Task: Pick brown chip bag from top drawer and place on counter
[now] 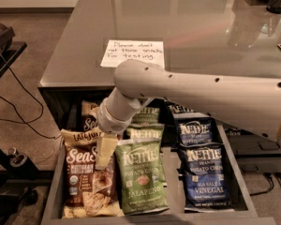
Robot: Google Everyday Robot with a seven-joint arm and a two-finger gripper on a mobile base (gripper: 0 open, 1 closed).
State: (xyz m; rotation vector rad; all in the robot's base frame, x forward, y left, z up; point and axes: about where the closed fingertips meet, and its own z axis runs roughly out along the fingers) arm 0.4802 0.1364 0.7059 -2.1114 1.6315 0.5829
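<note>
The brown chip bag (88,179) lies flat in the left column of the open top drawer (56,196), at the front, with "Sea Salt" script showing. More brown bags (89,121) lie behind it. My gripper (105,151) hangs from the white arm and points down over the upper right part of the front brown bag. Its pale fingers (106,149) overlap the bag's top. The grey counter (178,36) stretches behind the drawer.
Green Jalapeno Kettle bags (141,175) fill the middle column and blue Kettle bags (203,175) the right column. A white handwritten note (132,53) lies on the counter near its front edge. Dark cables and equipment (4,46) stand at the left on the floor.
</note>
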